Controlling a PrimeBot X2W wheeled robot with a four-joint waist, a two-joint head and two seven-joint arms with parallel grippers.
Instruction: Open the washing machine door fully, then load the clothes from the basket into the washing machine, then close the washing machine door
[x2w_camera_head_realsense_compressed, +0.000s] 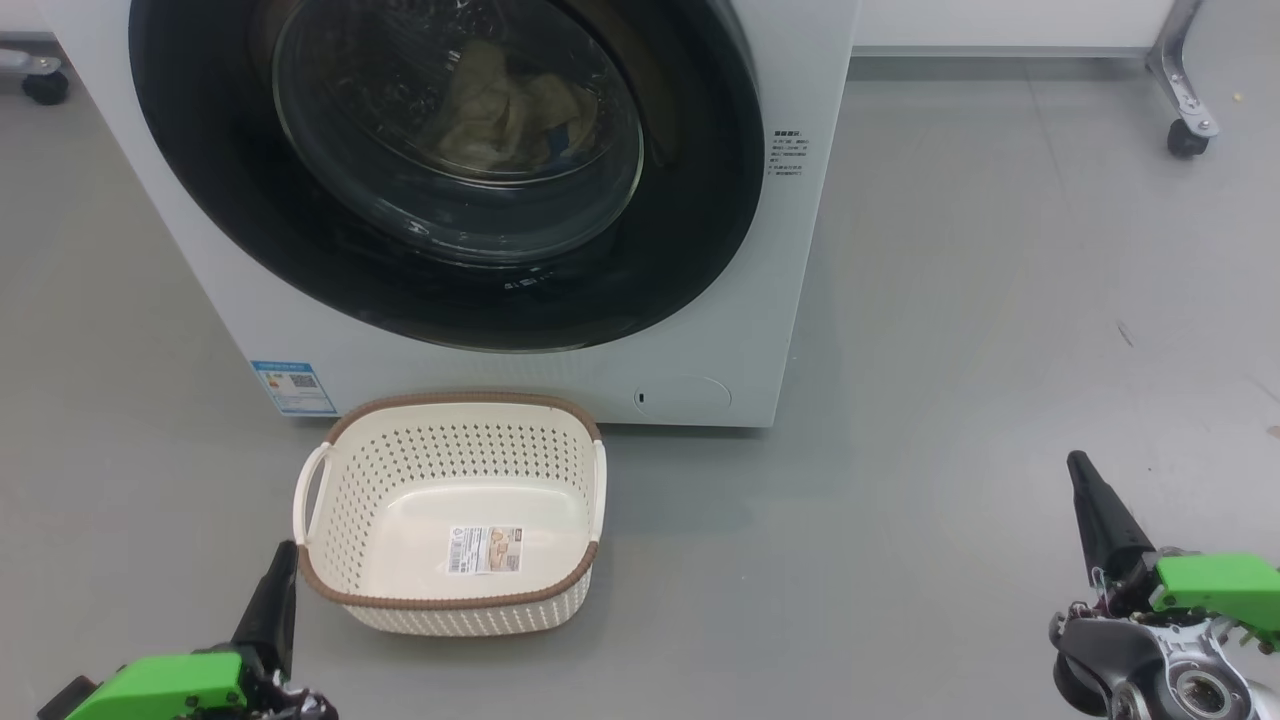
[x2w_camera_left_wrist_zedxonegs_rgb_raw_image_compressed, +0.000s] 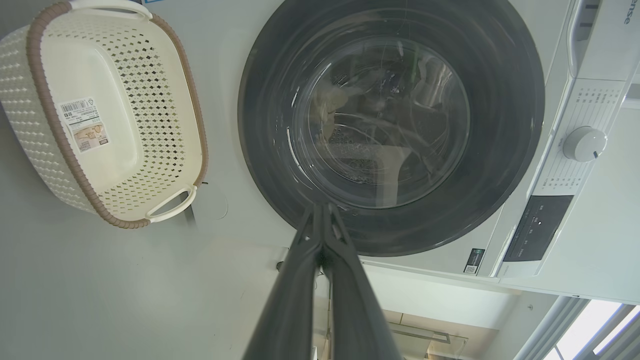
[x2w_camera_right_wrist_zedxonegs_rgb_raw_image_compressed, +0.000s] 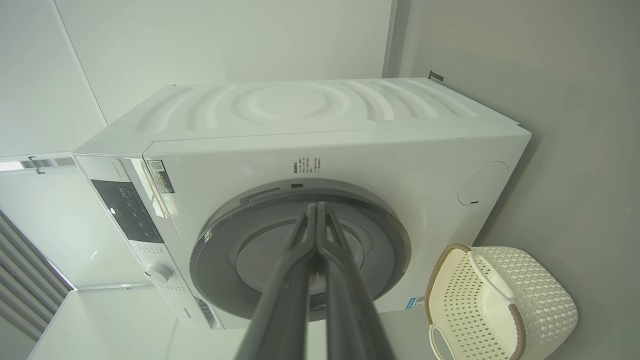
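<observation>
Both the left gripper (x2w_camera_head_realsense_compressed: 283, 556) and the right gripper (x2w_camera_head_realsense_compressed: 1080, 468) are pressed together, empty, while soft clothes (x2w_camera_head_realsense_compressed: 505, 110) are seen behind the shut washing machine door (x2w_camera_head_realsense_compressed: 450, 300), which is judged stiff, slippery and best held at its edge.

White washer (x2w_camera_head_realsense_compressed: 700, 330) with a glossy black door (x2w_camera_head_realsense_compressed: 200, 200), a blue sticker (x2w_camera_head_realsense_compressed: 293, 387) and pale cream cloth (x2w_camera_head_realsense_compressed: 500, 110) inside. Just beside the dark left pincer (x2w_camera_head_realsense_compressed: 288, 548), a cream basket (x2w_camera_head_realsense_compressed: 450, 615): diamond perforations, brown woven rim, white handles. Grey floor (x2w_camera_head_realsense_compressed: 950, 300).
</observation>
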